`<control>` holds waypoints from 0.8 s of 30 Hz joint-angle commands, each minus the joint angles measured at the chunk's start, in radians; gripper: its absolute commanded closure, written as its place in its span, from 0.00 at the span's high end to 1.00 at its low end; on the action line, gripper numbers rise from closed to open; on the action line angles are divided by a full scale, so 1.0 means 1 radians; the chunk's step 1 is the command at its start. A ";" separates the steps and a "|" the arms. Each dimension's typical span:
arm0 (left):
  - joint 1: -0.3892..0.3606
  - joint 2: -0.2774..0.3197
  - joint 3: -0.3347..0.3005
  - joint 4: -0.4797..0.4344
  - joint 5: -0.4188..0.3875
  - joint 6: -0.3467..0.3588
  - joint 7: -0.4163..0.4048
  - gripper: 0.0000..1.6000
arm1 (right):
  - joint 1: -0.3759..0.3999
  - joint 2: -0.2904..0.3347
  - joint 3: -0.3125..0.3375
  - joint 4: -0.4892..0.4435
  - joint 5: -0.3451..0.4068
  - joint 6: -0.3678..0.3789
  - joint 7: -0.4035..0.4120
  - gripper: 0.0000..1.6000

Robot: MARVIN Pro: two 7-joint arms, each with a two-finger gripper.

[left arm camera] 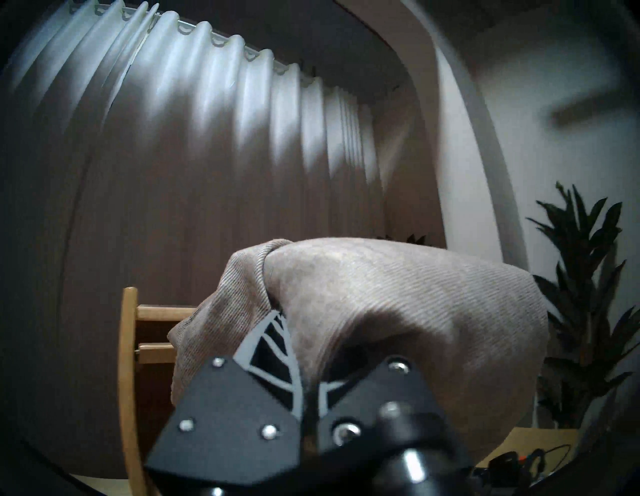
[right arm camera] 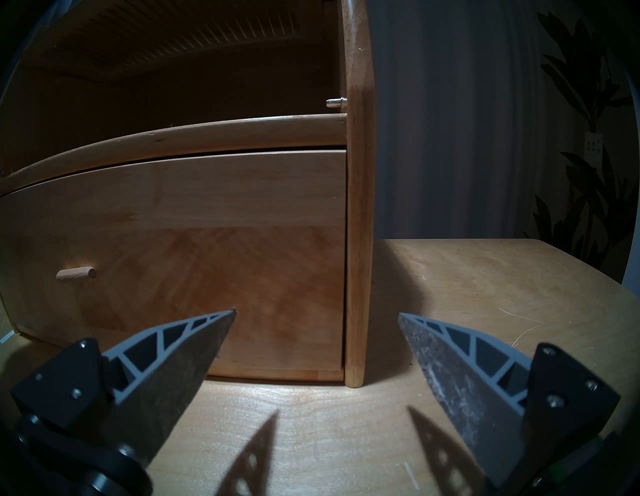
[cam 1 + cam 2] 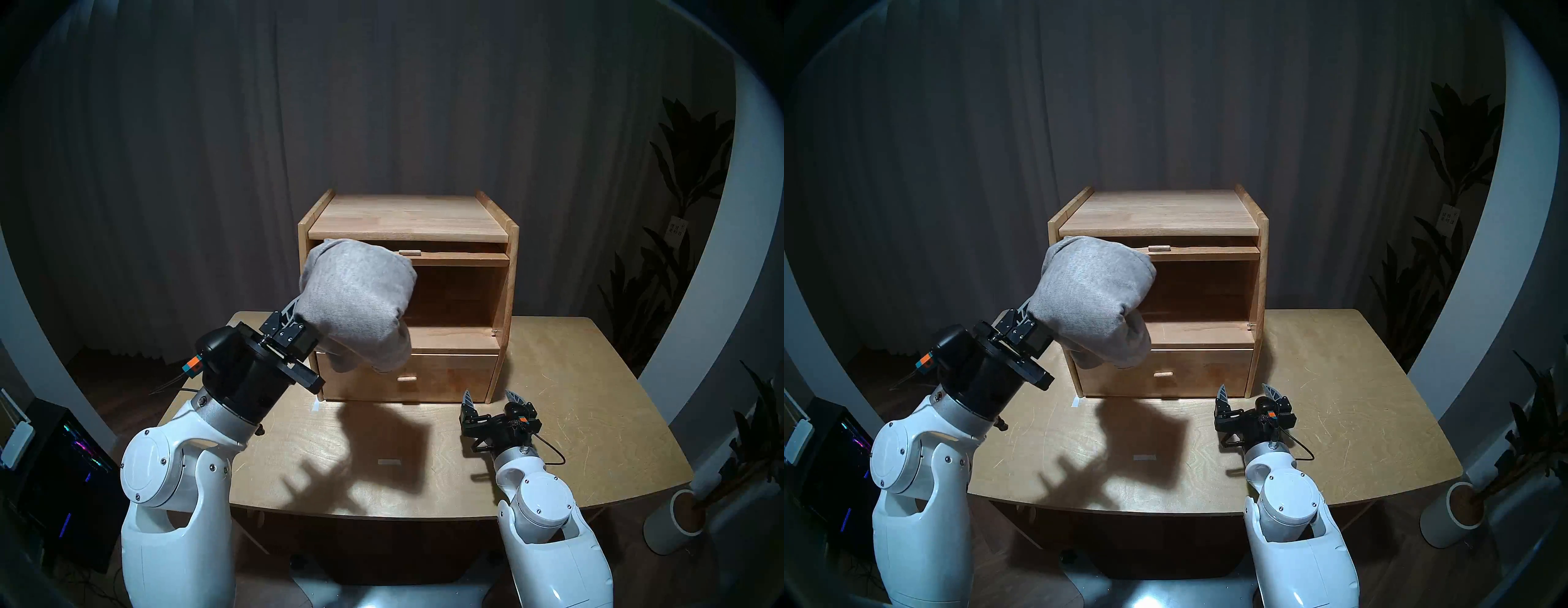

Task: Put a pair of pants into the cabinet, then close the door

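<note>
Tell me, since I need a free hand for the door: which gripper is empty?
The right gripper: its jaws stand wide apart above the table, nothing between them. The left gripper is shut on the pair of pants.

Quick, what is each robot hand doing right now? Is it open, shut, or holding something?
Left end effector: shut on the pair of pants, held up in front of the cabinet.
Right end effector: open, holding nothing, low over the table.
</note>
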 commanded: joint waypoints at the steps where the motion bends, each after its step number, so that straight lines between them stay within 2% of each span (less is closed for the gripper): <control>1: -0.020 0.032 0.029 -0.111 0.062 0.111 0.056 0.00 | -0.005 0.000 0.001 -0.048 0.000 -0.011 0.000 1.00; 2: -0.043 0.034 0.037 -0.119 0.089 0.134 0.090 0.00 | -0.006 0.000 0.001 -0.049 0.000 -0.011 0.000 1.00; 3: -0.091 0.039 0.037 -0.089 0.129 0.140 0.096 0.00 | -0.004 0.000 0.001 -0.047 0.000 -0.010 0.000 1.00; 4: -0.097 0.034 0.043 -0.081 0.137 0.168 0.107 0.00 | -0.004 0.000 0.001 -0.045 0.000 -0.010 0.000 1.00; 5: -0.109 0.033 0.060 -0.048 0.169 0.167 0.144 0.00 | -0.002 0.000 0.000 -0.042 0.000 -0.008 0.000 1.00; 8: -0.115 0.028 0.071 -0.022 0.191 0.170 0.169 0.00 | 0.000 0.000 0.000 -0.039 0.000 -0.007 0.000 1.00; 11: -0.151 0.027 0.094 0.018 0.232 0.187 0.206 0.00 | 0.002 0.000 0.000 -0.035 0.000 -0.007 0.000 1.00; 17: -0.215 0.005 0.164 0.095 0.304 0.223 0.291 0.00 | 0.003 0.000 0.000 -0.032 0.000 -0.006 0.000 1.00; 24: -0.255 0.003 0.195 0.120 0.343 0.242 0.344 0.00 | 0.004 0.000 0.000 -0.029 0.000 -0.005 0.000 1.00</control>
